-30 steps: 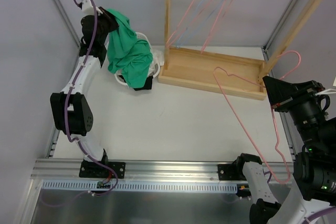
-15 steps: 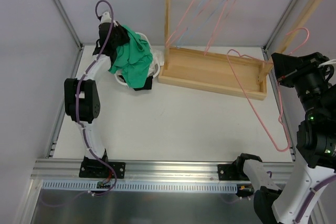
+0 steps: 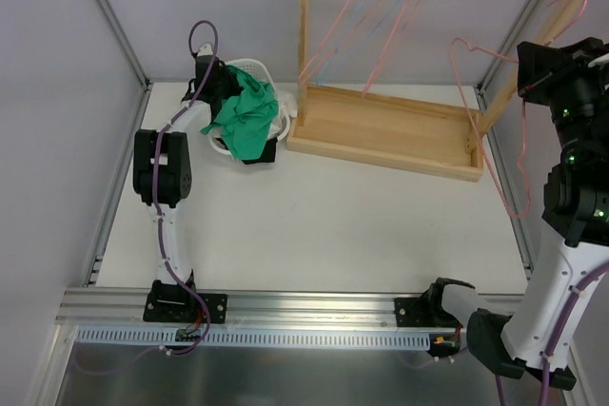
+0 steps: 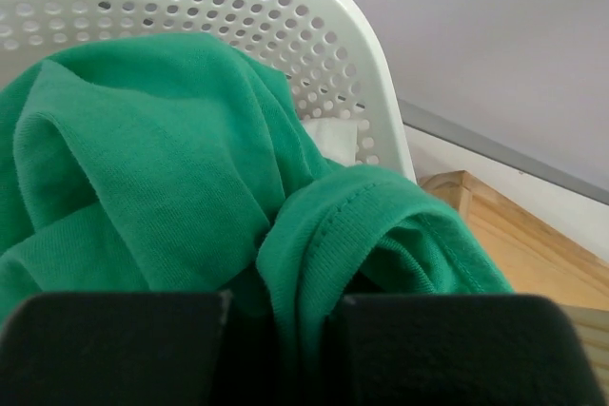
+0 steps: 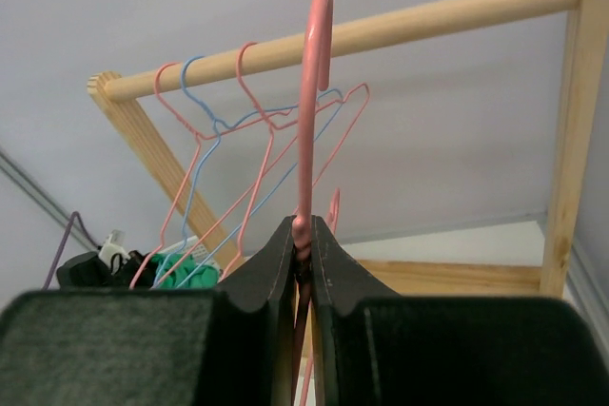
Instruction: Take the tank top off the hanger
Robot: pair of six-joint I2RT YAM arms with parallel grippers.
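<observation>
Left gripper (image 3: 217, 83) is at the far left corner of the bench (image 3: 333, 225), closed on a fold of the green tank top (image 3: 249, 116). In the left wrist view the fabric bunches between the two dark fingers (image 4: 114, 344) and runs down out of sight. The tank top hangs in a heap over the white perforated basket (image 3: 249, 66), part inside, part spilling over the near rim. The basket sits just beside the left post of the wooden rack (image 3: 381, 130).

Right gripper (image 3: 533, 54) is raised high on the right side, clamped tight on the neck of a pink wire hanger (image 5: 308, 92). The hook points up, the body hangs below toward the bench. The hook end is up by the rack's top rail (image 5: 381, 30), near the right post; cannot tell if it touches the rail. Tank top and this hanger are well apart, on opposite sides of the rack. Several pink and blue hangers (image 3: 376, 7) hang on the rail toward its left end.
</observation>
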